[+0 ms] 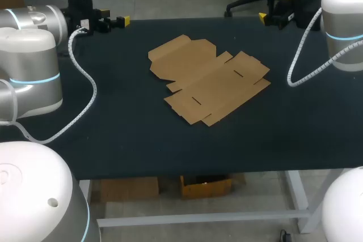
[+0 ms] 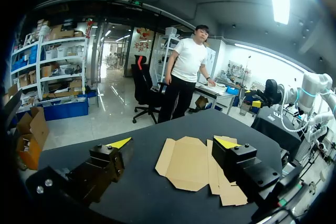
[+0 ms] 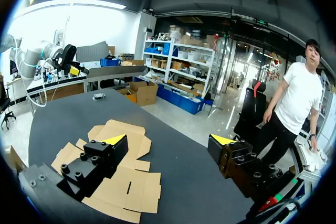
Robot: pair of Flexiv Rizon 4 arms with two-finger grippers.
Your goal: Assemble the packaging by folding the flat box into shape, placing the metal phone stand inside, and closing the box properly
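The flat box (image 1: pixel 210 80) is laid out on the dark bench (image 1: pixel 125 128). It is not folded at all, and its brown flaps are spread out to the sides. A few small slits can be seen cut into it. The left gripper (image 2: pixel 173 142) is wide open, with its two yellow tips far apart, and nothing is held between them. The box is seen ahead of this gripper, out past its fingers, and it is not touched. The right gripper (image 3: pixel 167 139) is wide open too, and nothing is gripped by it. The box is seen ahead of this gripper as well, more to the side of one finger, and it is not touched. From above, both grippers are seen near the far edge of the bench, and the box is found between them, well apart from each.
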